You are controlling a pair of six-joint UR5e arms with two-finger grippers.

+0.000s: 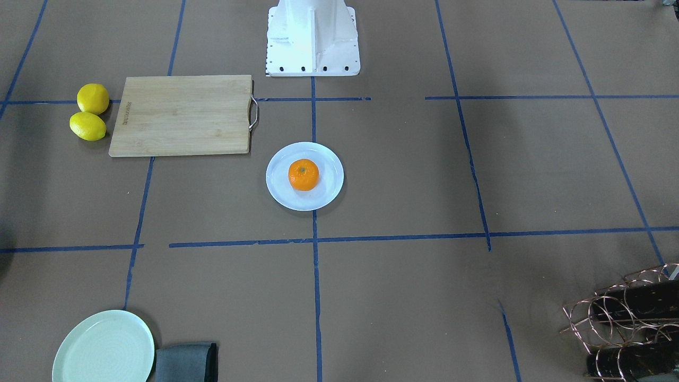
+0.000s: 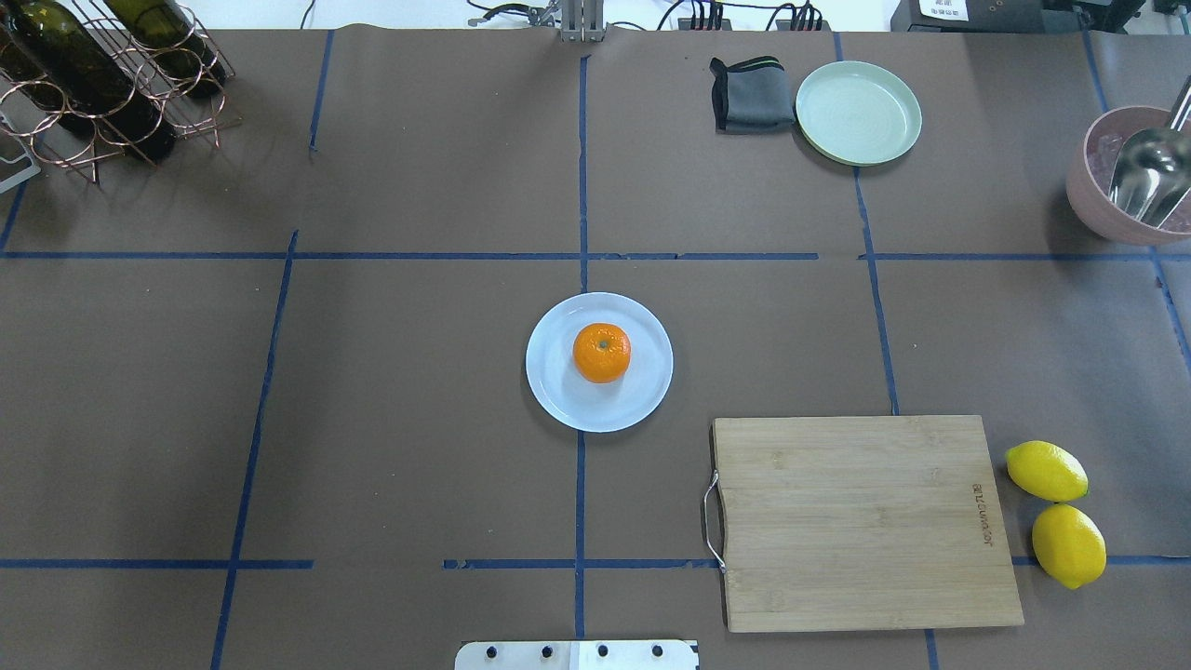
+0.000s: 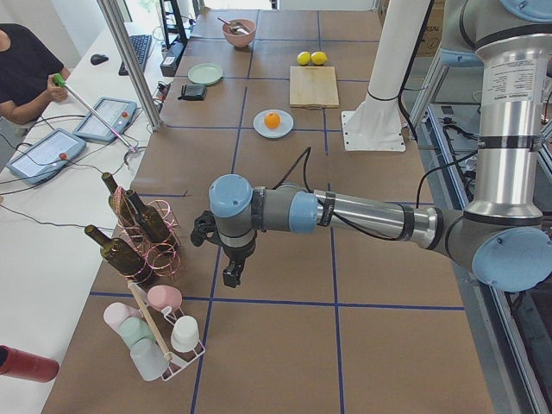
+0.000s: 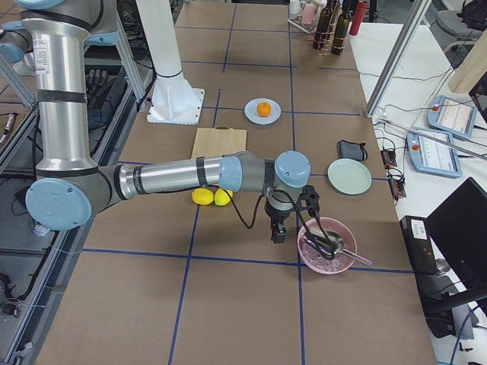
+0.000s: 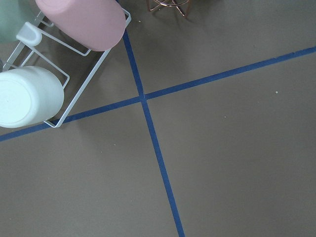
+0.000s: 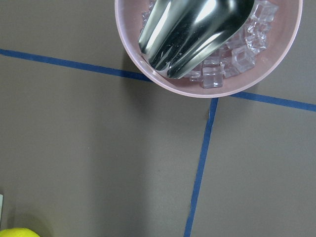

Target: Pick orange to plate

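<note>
The orange (image 1: 303, 174) rests in the middle of the white plate (image 1: 278, 193) at the table's centre, stem dot up; the overhead view shows the same orange (image 2: 601, 353) on the plate (image 2: 558, 400). Nothing touches either one. My left gripper (image 3: 231, 274) hangs over the table's left end, far from the plate, beside the bottle rack. My right gripper (image 4: 278, 234) hangs over the right end next to the pink bowl. Both show only in the side views, and both are open.
A bamboo cutting board (image 2: 865, 521) lies right of the plate, with two lemons (image 2: 1056, 512) beyond it. A mint plate (image 2: 858, 113) and grey cloth (image 2: 749, 93) sit at the far side. A pink bowl (image 2: 1098, 205) of ice holds a scoop. Wine rack (image 2: 102, 84) and cup rack (image 3: 159, 332) stand at left.
</note>
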